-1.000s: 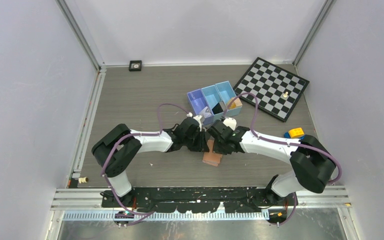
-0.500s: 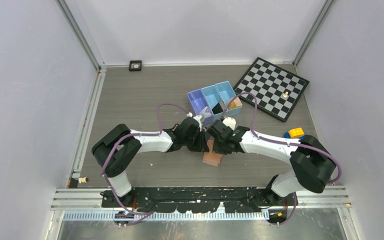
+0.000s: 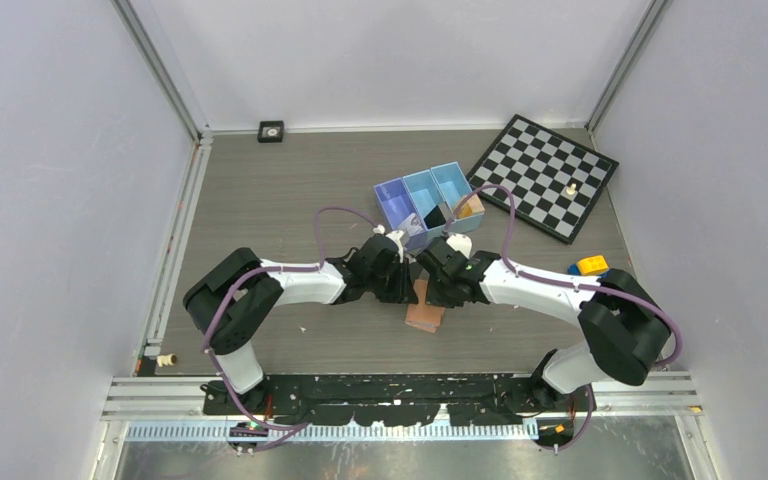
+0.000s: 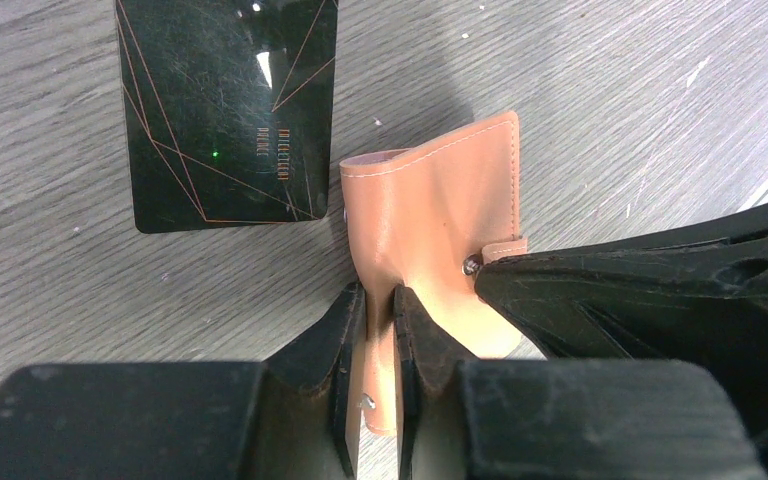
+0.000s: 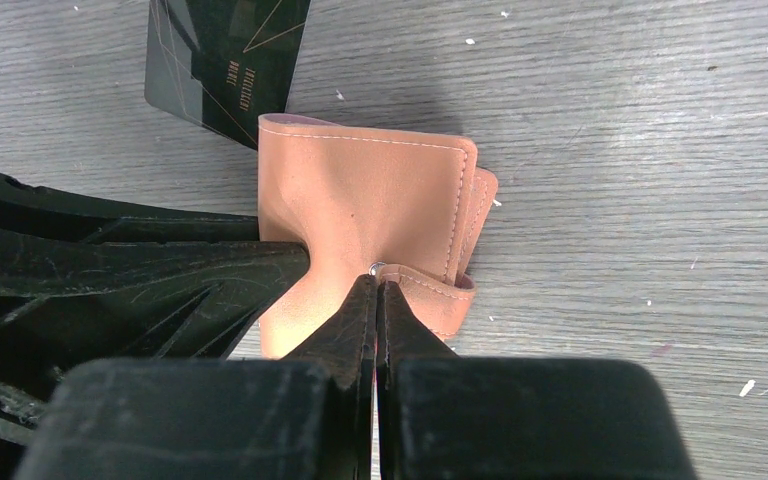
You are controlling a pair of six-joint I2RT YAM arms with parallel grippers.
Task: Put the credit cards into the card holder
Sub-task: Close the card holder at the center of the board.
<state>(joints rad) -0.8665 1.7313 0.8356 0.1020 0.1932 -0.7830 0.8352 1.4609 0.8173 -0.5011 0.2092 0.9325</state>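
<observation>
The salmon-tan card holder (image 3: 425, 312) lies folded on the table between both grippers. My left gripper (image 4: 378, 300) is shut on one leather edge of the card holder (image 4: 430, 205). My right gripper (image 5: 377, 288) is shut on the snap tab of the card holder (image 5: 360, 195). The leather is pulled into creases between the two grips. One glossy black credit card (image 4: 228, 110) lies flat on the table just beyond the holder, touching its far corner; it also shows in the right wrist view (image 5: 225, 60). In the top view the grippers hide this card.
A blue three-compartment bin (image 3: 400, 192) stands just behind the grippers, with a dark flat item (image 3: 436, 215) and a tan-orange block (image 3: 468, 208) inside. A chessboard (image 3: 545, 175) lies at the back right. A yellow-and-blue toy (image 3: 591, 266) sits at the right.
</observation>
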